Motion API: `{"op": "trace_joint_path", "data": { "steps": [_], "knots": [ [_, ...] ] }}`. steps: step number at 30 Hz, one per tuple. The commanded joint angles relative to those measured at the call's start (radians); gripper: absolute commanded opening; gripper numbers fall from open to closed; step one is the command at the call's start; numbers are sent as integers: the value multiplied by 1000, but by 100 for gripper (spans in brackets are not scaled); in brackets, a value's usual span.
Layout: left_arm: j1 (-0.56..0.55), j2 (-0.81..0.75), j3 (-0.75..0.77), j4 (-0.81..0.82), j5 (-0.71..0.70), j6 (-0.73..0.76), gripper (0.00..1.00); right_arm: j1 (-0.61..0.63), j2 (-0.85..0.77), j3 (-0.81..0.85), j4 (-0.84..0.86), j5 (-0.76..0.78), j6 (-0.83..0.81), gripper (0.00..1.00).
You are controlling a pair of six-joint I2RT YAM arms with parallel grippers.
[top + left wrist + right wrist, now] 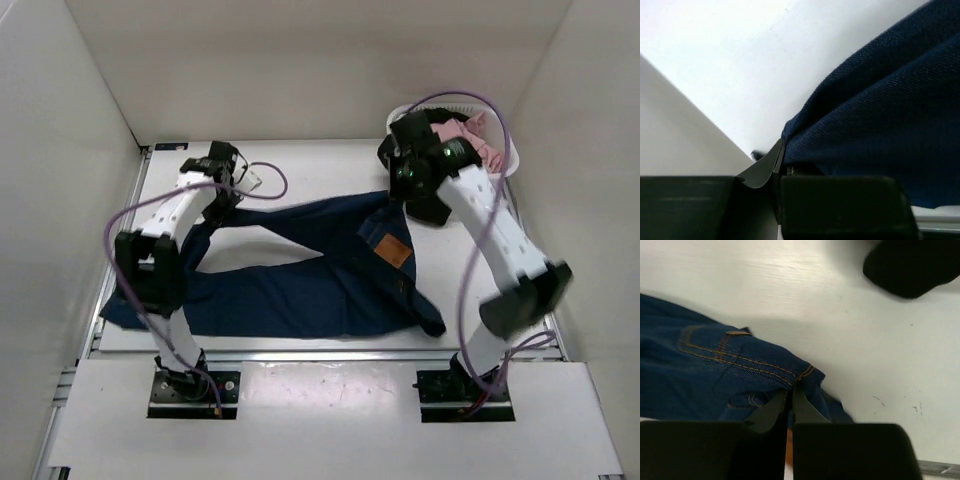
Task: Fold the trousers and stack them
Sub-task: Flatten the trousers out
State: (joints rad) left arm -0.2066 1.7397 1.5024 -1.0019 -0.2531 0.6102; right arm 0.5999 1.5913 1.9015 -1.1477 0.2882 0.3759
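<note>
The dark navy trousers (320, 270) lie spread on the white table, with the tan waistband patch (396, 250) facing up at the right. My left gripper (222, 205) is shut on a trouser leg partway along, at the back left; in the left wrist view the denim (880, 115) runs out of the closed jaws. My right gripper (400, 190) is shut on the waistband corner at the back right; in the right wrist view the closed fingers (771, 411) pinch the orange-stitched edge (805, 374).
A white basket (505, 150) with a pink garment (475, 135) stands at the back right corner. A black garment (912, 265) hangs over the left rim of the basket. White walls close in on the left, back and right.
</note>
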Motion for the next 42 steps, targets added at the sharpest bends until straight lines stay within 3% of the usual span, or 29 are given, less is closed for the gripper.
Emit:
{"op": "trace_joint_path", "data": {
  "steps": [1, 3, 4, 5, 6, 7, 8, 9, 10, 12, 13, 16, 17, 20, 21, 24, 28, 34, 42],
  "knots": [
    [68, 99, 155, 32, -5, -16, 14, -228, 114, -8, 156, -317, -137, 0],
    [78, 182, 234, 32, -18, -26, 16, -290, 312, 129, 116, -337, -199, 0],
    [78, 264, 310, 32, -18, -38, 19, -299, 384, 205, 52, -337, -212, 6],
    [78, 305, 350, 32, -32, -38, 23, -308, 451, 363, 19, -311, -222, 32],
    [78, 342, 386, 32, -46, -56, 30, -325, 570, 437, -13, -288, -223, 50],
    [78, 406, 457, 32, -82, -66, 54, -334, 611, 493, -55, -261, -213, 58],
    [78, 434, 493, 32, -104, -76, 67, -354, 633, 517, -55, -242, -191, 66],
    [87, 452, 522, 32, -127, -87, 71, -364, 621, 518, -37, -242, -168, 94],
    [99, 463, 547, 32, -167, -108, 83, -364, 590, 445, -12, -242, -128, 97],
    [121, 443, 576, 32, -176, -131, 100, -374, 442, 305, 109, -242, -100, 99],
    [146, 384, 546, 32, -176, -147, 100, -374, 393, 183, 132, -242, -79, 99],
    [193, 231, 396, 32, -176, -159, 100, -374, 207, 24, 132, -216, -27, 99],
    [231, 105, 249, 32, -146, -159, 100, -374, 114, -105, 132, -216, -6, 99],
    [323, -104, 29, 32, -95, -149, 100, -374, -69, -325, 132, -239, 76, 99],
    [341, -147, -110, 32, -95, -148, 100, -374, -114, -457, 158, -251, 98, 99],
    [403, -285, -345, 61, -107, -138, 100, -354, -264, -626, 193, -251, 196, 99],
    [492, -373, -572, 156, -107, -138, 100, -411, -424, -892, 338, -173, 319, 99],
    [519, -385, -760, 290, -166, -148, 100, -534, -436, -1131, 549, -126, 403, 99],
    [601, -264, -815, 381, -166, -138, 100, -571, -320, -1288, 905, -184, 360, 99]
  ]
}}
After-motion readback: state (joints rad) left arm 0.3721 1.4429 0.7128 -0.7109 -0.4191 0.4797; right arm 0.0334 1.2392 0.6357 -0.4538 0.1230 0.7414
